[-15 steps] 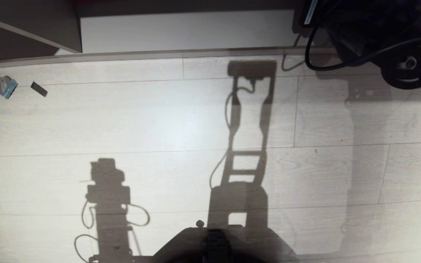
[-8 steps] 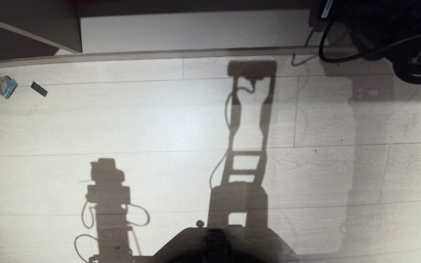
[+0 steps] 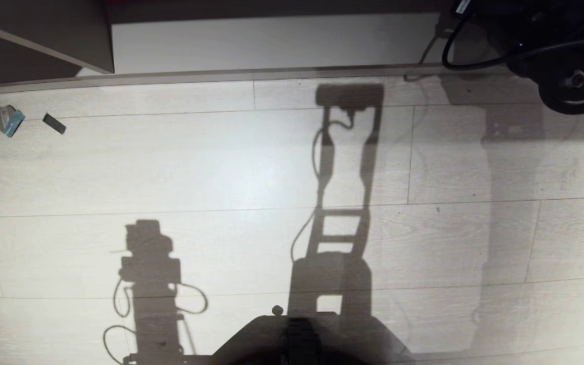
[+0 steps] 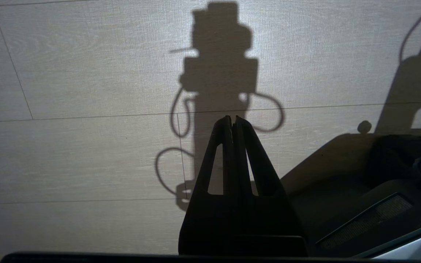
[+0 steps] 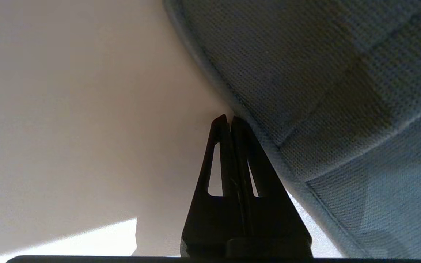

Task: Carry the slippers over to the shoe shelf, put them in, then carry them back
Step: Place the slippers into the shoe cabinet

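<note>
In the right wrist view a grey-blue cloth slipper [image 5: 323, 73] fills one side, lying on a pale flat board [image 5: 68, 109]. My right gripper [image 5: 228, 117] is shut with nothing between its fingers, its tips right against the slipper's rim. In the head view only the right arm [image 3: 571, 81] shows, at the far right over the shoe shelf's pale base board [image 3: 271, 43]; the slipper is hidden there. My left gripper [image 4: 232, 117] hangs shut and empty over the plank floor beside the robot's base.
A dark slanted panel [image 3: 38, 35] stands at the far left of the shelf. A small grey-and-blue object [image 3: 7, 120] and a dark strip [image 3: 53, 123] lie on the floor at left. A black cable [image 3: 454, 56] loops from the right arm.
The right arm has shifted to the right and a little farther in over the shelf edge, and its wrist has turned. The left arm and the floor scene are unchanged.
</note>
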